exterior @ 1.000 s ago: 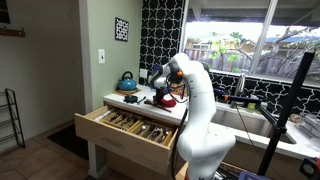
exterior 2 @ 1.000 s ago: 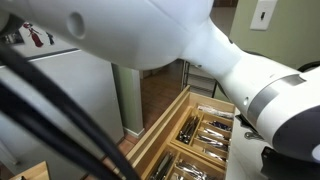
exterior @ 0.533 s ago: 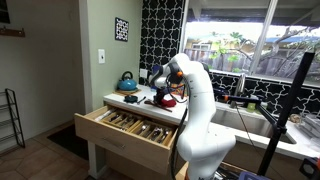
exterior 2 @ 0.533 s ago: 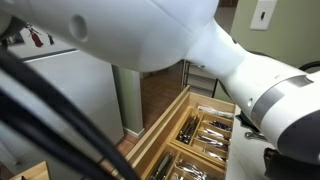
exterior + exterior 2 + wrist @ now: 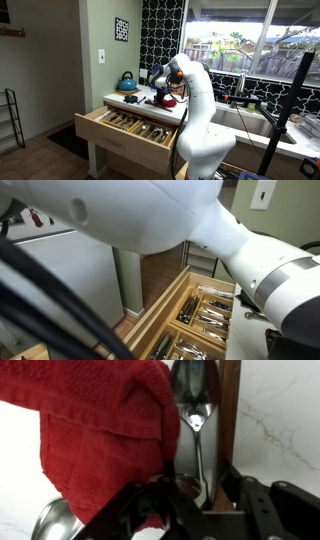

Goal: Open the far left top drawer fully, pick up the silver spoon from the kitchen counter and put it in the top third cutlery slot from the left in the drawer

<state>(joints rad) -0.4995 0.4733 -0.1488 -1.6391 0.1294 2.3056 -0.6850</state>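
The silver spoon lies on the white kitchen counter, bowl away from me, between a red cloth and a wooden strip. My gripper is low over the spoon's handle. Its jaws are partly open, with the handle and the wooden strip between them, and a thin gap shows between those two. In an exterior view the gripper reaches down over the counter beside the red cloth. The far left top drawer stands pulled out, with cutlery in its slots.
A teal kettle stands at the back of the counter by the wall. A second shiny metal bowl shape peeks out under the cloth. The white arm fills most of an exterior view. A sink counter runs under the window.
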